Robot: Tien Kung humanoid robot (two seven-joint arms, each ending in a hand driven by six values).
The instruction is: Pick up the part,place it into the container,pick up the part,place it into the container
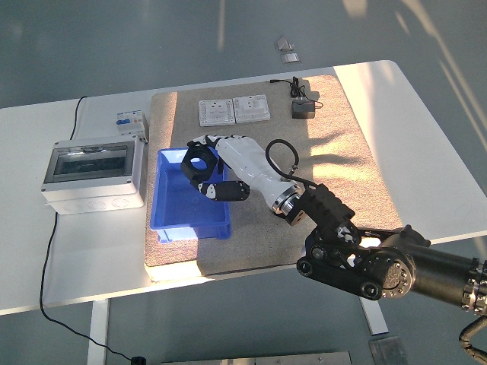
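Observation:
My right hand (205, 173) reaches in from the lower right and is shut on a black ring-shaped part (196, 158). It holds the part just above the right half of the blue container (166, 199), which stands on the beige mat and looks empty. The black forearm (247, 167) reaches over the mat's lower right edge behind the hand. The second black part seen earlier on the mat is now hidden behind my wrist. My left arm is out of view.
A grey distribution box (93, 173) stands left of the container, with a small breaker (129, 122) behind it. Two white wall sockets (214, 112) (252, 108) and a black adapter (304, 110) lie at the mat's far edge.

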